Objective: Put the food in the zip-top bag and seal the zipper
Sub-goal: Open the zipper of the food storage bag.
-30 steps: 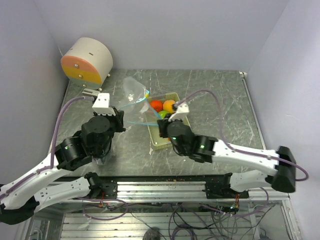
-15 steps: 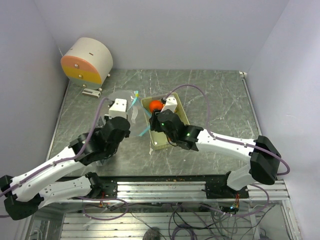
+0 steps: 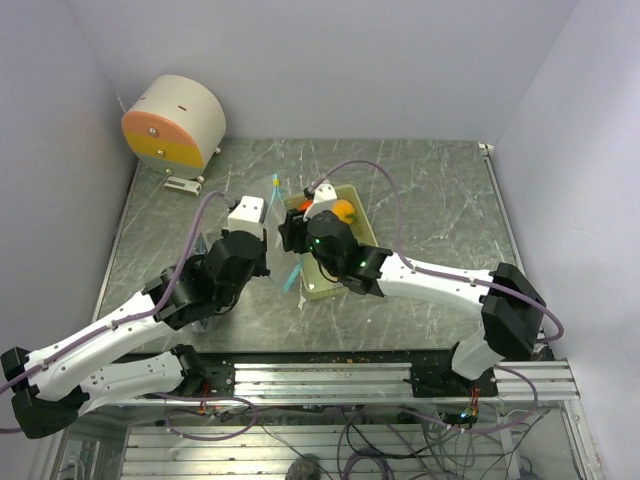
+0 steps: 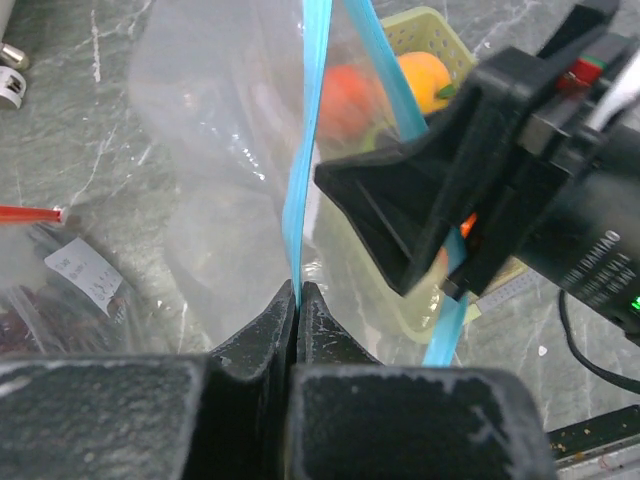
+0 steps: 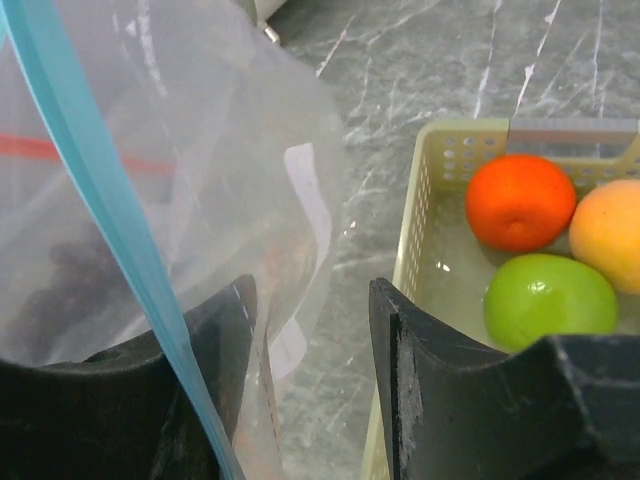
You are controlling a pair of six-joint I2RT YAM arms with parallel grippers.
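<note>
Nearest, pinching the teal side of the zipper (image 4: 296, 200) in the left jaws, closed tight on the strip. Holding the zip-top bag (image 4: 215, 150) up off the grey surface (image 3: 430, 190) that way, clear film hanging slack, mouth toward the basket (image 5: 430, 190). Just past, right jaws standing parted, one finger (image 5: 450, 380) by the basket's rim, the other behind bag film, nothing clearly gripped. Farther on, lying bunched in the basket: an orange fruit (image 5: 518, 200), a yellow-orange fruit (image 5: 612, 235), a green piece (image 5: 550, 300). Farthest, in the back left corner, a cream drum (image 3: 175, 120) with an orange face.
</note>
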